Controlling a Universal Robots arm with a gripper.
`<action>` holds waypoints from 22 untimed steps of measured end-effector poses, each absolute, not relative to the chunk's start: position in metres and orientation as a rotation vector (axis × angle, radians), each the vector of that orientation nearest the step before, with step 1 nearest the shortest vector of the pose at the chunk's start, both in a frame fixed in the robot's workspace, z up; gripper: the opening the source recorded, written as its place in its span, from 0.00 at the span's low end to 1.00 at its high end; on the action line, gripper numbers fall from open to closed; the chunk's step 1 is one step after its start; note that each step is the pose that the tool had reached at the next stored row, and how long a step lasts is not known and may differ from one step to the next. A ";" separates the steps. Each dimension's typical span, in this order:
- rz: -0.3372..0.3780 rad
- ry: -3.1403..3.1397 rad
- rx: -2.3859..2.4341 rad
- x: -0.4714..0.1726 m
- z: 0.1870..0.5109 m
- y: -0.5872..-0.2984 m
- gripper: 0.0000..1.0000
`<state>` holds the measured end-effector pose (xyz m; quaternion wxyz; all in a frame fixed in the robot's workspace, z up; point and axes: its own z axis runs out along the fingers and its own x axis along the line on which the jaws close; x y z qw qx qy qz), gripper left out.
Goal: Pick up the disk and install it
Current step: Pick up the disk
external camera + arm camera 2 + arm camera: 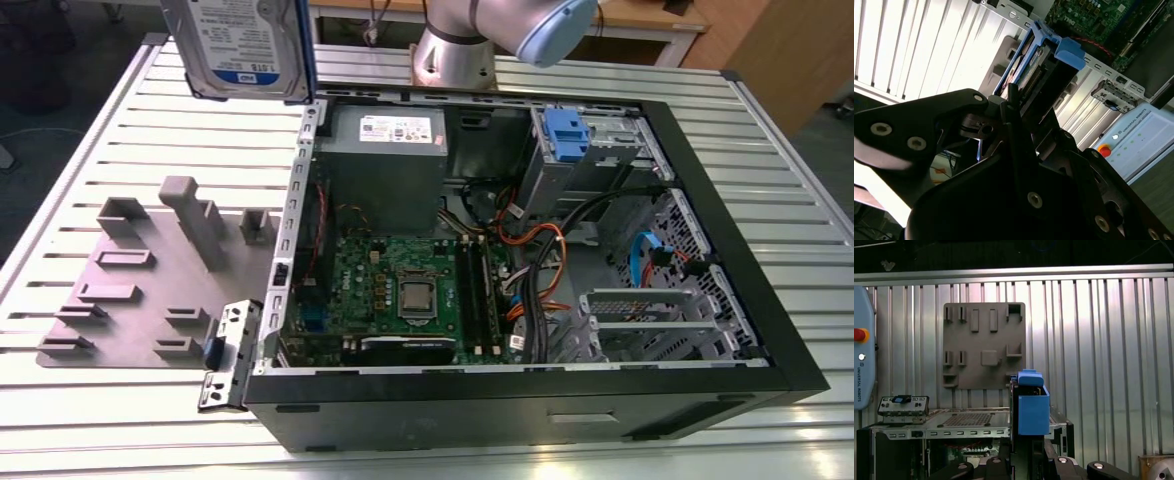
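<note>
A ribbed, silver-slatted counter [107, 110] carries the whole scene, with wooden furniture [787, 50] standing past its far edge. On it lies an open black computer case [467, 410], its motherboard [400, 290] facing up. The grey arm [461, 45] rises just behind the case. Beside the case, on the exterior view's left, a grey fixture plate [134, 290] with raised blocks rests flat on the slats. The disk [240, 40] hangs in the air off the case's far corner on that same side, label showing. In the second wrist view the black jaws pinch the disk edge-on, its blue bracket pointing toward the case.
</note>
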<state>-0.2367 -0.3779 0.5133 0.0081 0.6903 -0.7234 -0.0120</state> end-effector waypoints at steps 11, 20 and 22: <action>-0.038 -2.261 2.157 -0.225 0.513 -0.378 0.35; -0.038 -2.261 2.157 -0.218 0.513 -0.378 0.35; -0.038 -2.261 2.157 -0.216 0.513 -0.378 0.35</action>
